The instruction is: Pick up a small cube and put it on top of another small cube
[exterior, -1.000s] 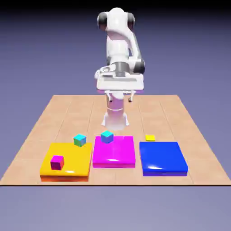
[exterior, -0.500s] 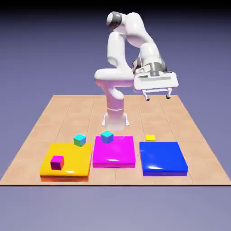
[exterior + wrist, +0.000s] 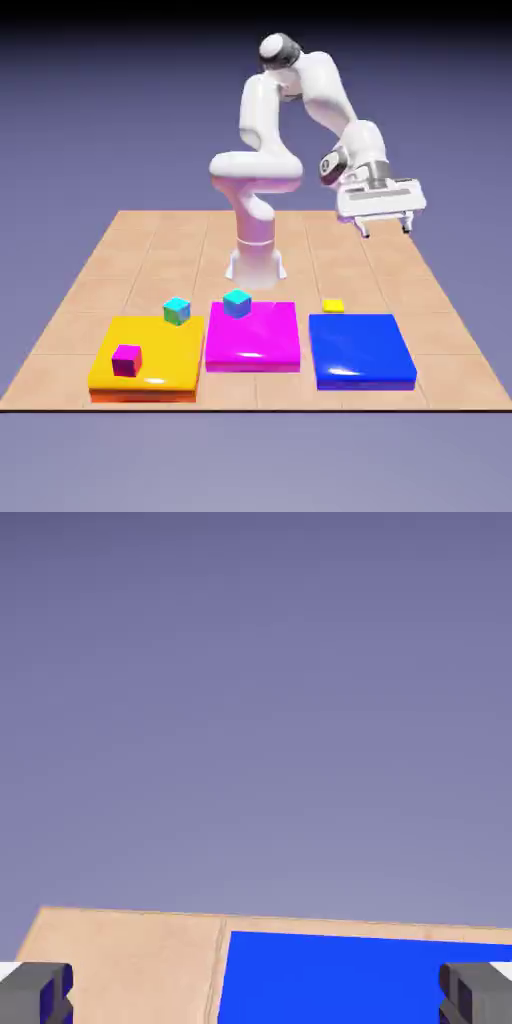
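Note:
A tiny yellow-topped small cube lies on the wooden table just behind the blue slab. My gripper hangs high in the air, up and toward the exterior view's right of that cube, jaws wide open and empty. In the hand view the two grey fingertips show far apart at the bottom corners, with only the blue slab and table between them; the small cube is out of that view.
A cyan-topped cube sits at the back of the yellow slab, which also bears a magenta cube. Another cyan-topped cube rests on the magenta slab. The robot base stands behind the slabs.
The arm has swung from above its base toward the exterior view's right and dropped a little. The gripper stayed open. No cube has moved.

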Available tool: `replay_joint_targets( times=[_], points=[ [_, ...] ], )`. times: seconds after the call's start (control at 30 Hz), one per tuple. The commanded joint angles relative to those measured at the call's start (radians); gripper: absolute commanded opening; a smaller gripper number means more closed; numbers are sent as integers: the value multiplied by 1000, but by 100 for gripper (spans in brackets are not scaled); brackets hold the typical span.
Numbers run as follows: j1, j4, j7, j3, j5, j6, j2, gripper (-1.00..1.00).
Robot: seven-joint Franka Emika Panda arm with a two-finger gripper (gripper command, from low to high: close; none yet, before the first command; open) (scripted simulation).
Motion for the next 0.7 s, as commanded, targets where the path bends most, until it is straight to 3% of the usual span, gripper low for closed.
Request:
replay_joint_targets(
  times=[0.0,0.67],
  points=[
    [-3,-4,21,36,15,3,-7,0],
    [-60,-80,440,761,306,63,-144,0]
  ],
)
